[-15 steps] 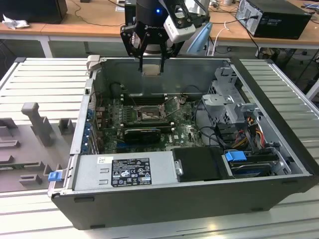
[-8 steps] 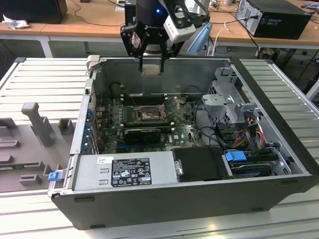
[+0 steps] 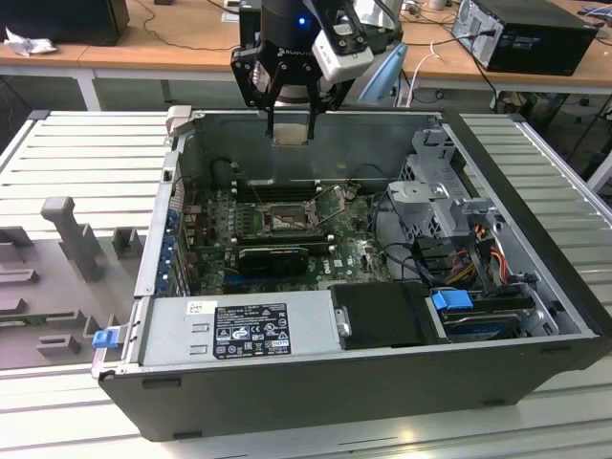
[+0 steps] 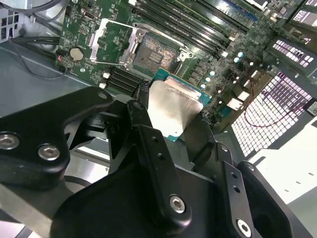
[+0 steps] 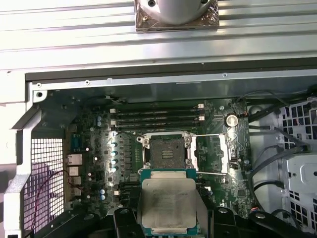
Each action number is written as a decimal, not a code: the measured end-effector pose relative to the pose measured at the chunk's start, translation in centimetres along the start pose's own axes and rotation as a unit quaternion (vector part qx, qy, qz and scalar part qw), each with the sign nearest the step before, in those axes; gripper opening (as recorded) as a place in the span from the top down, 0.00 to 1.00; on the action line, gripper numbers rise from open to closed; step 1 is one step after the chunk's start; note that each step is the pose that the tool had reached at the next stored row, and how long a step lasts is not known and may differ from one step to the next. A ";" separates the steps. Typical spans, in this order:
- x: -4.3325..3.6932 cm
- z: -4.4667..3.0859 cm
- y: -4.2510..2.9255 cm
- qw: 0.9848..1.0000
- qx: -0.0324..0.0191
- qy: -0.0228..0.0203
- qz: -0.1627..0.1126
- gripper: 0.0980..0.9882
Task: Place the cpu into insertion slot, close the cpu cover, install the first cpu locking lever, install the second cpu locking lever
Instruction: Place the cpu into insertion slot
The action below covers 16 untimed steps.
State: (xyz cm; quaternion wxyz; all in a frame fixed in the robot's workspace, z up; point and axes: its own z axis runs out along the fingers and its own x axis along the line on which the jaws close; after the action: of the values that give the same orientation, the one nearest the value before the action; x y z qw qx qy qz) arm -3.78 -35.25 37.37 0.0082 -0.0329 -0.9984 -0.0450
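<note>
My gripper (image 3: pixel 290 122) hangs above the board in the open computer case, shut on the cpu (image 3: pixel 290 136). The cpu's silvery-beige face (image 4: pixel 173 110) sits between two black fingers (image 4: pixel 141 101). In the first wrist view the cpu (image 5: pixel 168 201) hovers well above the board. The insertion slot (image 5: pixel 166 151) is a dark open square on the green board (image 3: pixel 285 221), and it is empty (image 4: pixel 153 55). The cpu cover (image 5: pixel 214 153) is swung open beside the slot (image 4: pixel 111 42).
A grey power supply (image 3: pixel 239 330) fills the case's front, with a black box (image 3: pixel 382 316) beside it. A drive cage (image 3: pixel 449 196) and cables (image 3: pixel 478 253) stand at the exterior view's right. Long black memory slots (image 5: pixel 158 116) lie behind the socket. A grey tray (image 3: pixel 57 258) lies outside the case at the exterior view's left.
</note>
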 end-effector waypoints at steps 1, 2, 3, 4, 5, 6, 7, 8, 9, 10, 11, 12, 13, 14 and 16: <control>0.00 0.03 0.00 1.000 0.000 0.000 0.001 0.52; 0.00 0.07 -0.01 1.000 0.000 0.000 0.002 0.52; 0.00 0.12 -0.01 1.000 0.000 0.000 0.002 0.52; 0.00 0.14 -0.02 1.000 0.000 0.000 0.002 0.52; 0.00 0.16 -0.02 1.000 0.000 0.000 0.002 0.52; 0.00 0.18 -0.02 1.000 0.000 0.000 0.002 0.52; 0.00 0.19 -0.03 1.000 0.000 0.000 0.002 0.52; 0.00 0.19 -0.03 1.000 0.000 0.000 0.002 0.52; 0.00 0.20 -0.03 1.000 0.000 0.000 0.002 0.52; -0.01 0.20 -0.03 1.000 0.000 0.000 0.003 0.52; -0.01 0.20 -0.03 1.000 0.000 0.000 0.004 0.52; -0.01 0.21 -0.03 1.000 0.000 0.000 0.006 0.52; -0.01 0.21 -0.03 1.000 0.000 -0.001 0.007 0.52; -0.01 0.21 -0.03 1.000 0.000 -0.001 0.008 0.52; -0.01 0.21 -0.03 1.000 0.000 -0.001 0.010 0.52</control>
State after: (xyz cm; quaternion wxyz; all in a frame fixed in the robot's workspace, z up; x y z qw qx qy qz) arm -3.78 -35.25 37.15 0.0078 -0.0426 -0.9980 -0.0451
